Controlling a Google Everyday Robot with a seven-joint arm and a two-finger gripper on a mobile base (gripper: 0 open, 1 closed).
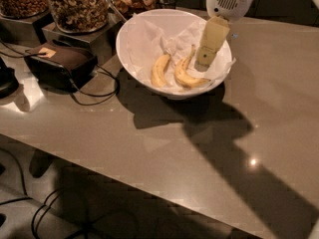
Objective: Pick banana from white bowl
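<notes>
The white bowl (pixel 130 44), lined with crumpled white paper, stands at the back middle of the table. Two yellow bananas lie in it. The banana (pixel 188 77) is the right one, sharply bent, with its long thin stem pointing up. A shorter plump banana (pixel 160 69) lies to its left. My gripper (pixel 203 63) comes down from a white wrist at the top into the right half of the bowl. Its cream tip is just right of the banana's stem and a little above the paper. It holds nothing that I can see.
Glass jars of nuts (pixel 79 4) stand on dark boxes at the back left. A dark case (pixel 60 61) with black cables (pixel 94 91) lies left of the bowl. The table's front edge (pixel 124 180) runs diagonally, with floor cables below it.
</notes>
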